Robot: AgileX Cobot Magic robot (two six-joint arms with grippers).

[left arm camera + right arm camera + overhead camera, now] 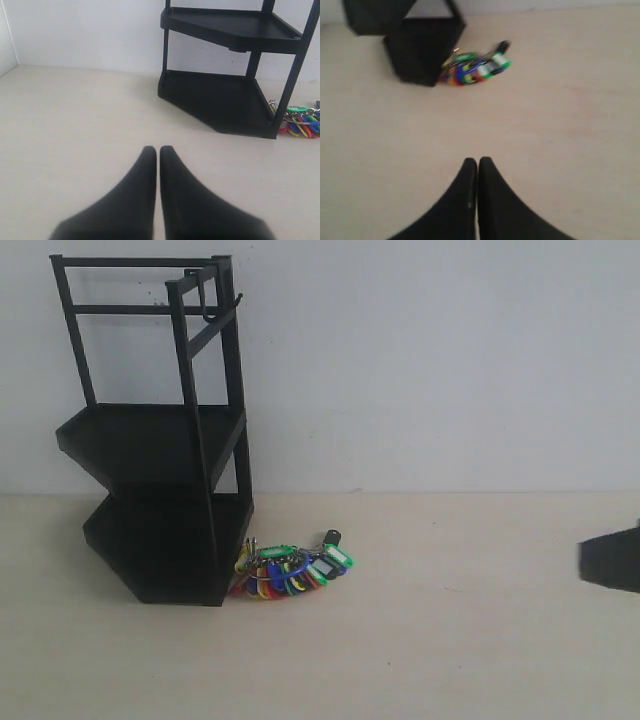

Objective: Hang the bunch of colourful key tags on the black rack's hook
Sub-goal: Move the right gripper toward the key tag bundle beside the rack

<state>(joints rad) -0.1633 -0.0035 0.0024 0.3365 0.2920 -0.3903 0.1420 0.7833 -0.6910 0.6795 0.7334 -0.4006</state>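
Observation:
The colourful key tag bunch [290, 568] lies flat on the table against the front right foot of the black rack [160, 440]. The thin hook [208, 308] sticks out from the rack's top rail, bare. In the right wrist view the bunch [475, 66] lies well ahead of my right gripper [478, 162], which is shut and empty; in the exterior view only a dark part of that arm [612, 560] shows at the right edge. My left gripper [158, 150] is shut and empty, facing the rack [225, 100], with the tags [299, 120] peeking past its leg.
A pale wall stands right behind the rack. The beige table [450, 640] stretches between the bunch and the right arm.

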